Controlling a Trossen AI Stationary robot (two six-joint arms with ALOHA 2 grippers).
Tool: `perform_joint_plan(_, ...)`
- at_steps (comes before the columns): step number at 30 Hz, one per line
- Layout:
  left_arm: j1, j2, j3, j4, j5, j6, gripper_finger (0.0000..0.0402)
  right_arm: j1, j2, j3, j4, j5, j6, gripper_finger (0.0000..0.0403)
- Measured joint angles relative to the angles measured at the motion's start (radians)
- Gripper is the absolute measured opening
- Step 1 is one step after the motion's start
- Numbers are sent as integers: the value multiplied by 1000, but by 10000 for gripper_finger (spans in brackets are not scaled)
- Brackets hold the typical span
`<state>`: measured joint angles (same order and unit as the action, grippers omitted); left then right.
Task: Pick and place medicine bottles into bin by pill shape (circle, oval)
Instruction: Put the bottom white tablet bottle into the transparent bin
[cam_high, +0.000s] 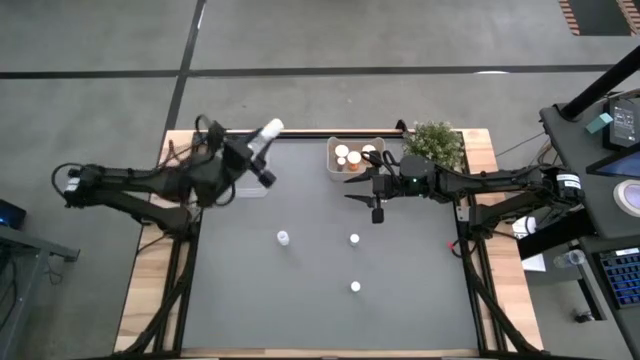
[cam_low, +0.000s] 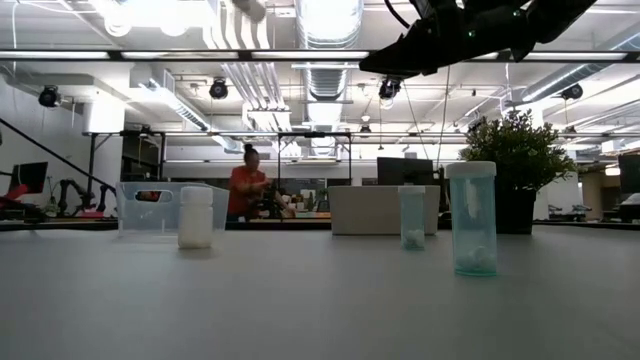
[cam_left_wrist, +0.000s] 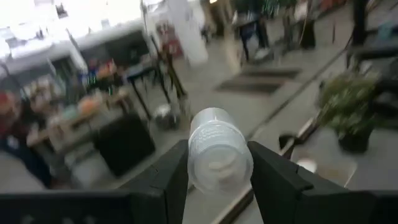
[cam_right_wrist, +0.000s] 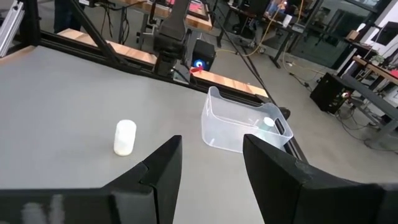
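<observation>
My left gripper (cam_high: 262, 150) is shut on a pale clear medicine bottle (cam_left_wrist: 217, 152) and holds it high over the table's far left. Under that arm stands a clear bin (cam_right_wrist: 245, 127). At the far middle a beige bin (cam_high: 355, 158) holds several orange bottles with white caps. Three small bottles stand upright on the grey table: one toward the left (cam_high: 283, 238), one in the middle (cam_high: 354, 239) and one nearer the front (cam_high: 355, 287). My right gripper (cam_high: 377, 207) hangs open just in front of the beige bin, with nothing between its fingers. My left gripper pinches the bottle's round body (cam_left_wrist: 196, 168) between its two fingers, one on each side. The fingers lie about level and run along the bottle, which sticks out past the fingertips. The bottle is lifted clear of the table.
A green potted plant (cam_high: 435, 145) stands at the far right beside the beige bin. Wooden strips (cam_high: 150, 270) border the grey mat on both sides. In the low view a person (cam_low: 245, 190) stands in the room far behind the table.
</observation>
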<state>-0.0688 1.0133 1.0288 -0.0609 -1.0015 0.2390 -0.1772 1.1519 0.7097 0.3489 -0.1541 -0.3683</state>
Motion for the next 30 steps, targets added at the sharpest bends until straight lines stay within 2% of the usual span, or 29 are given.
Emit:
perform_joint_plan(4,190,-21,11,-190,237,-162,132,0,0,0,0,0,-2,164)
perform_joint_plan(7,339,-6,11,-271,406,-210,132,0,0,0,0,0,-3,164)
perform_joint_plan(14,634,101,28,-522,653,-232,132,0,0,0,0,0,-3,164)
perform_joint_plan(20,774,229,92,-781,738,-203,126,0,0,0,0,0,-8,164)
perform_joint_plan(26,806,372,145,-987,832,-146,121,0,0,0,0,0,-10,164)
perform_joint_plan(30,807,467,148,-1012,846,-102,120,0,0,0,0,0,-10,164)
